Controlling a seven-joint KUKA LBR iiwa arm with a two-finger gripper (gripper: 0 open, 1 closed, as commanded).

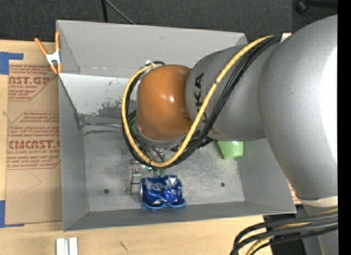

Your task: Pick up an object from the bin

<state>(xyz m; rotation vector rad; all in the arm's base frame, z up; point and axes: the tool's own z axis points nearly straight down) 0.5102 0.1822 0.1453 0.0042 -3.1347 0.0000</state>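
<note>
The grey metal bin (71, 160) takes up the middle of the frame, its floor bare and scuffed on the left. Left of centre and low in the frame, the gripper (140, 170) points down at the floor under the wrist's orange cover (162, 101); whether it is wide or narrow cannot be told. Just below and slightly right of it, a crumpled blue and white drinks can lies against the bin's lower wall. Further right, a small green block (231, 148) shows from under the grey arm (274, 84), which enters from the right.
</note>
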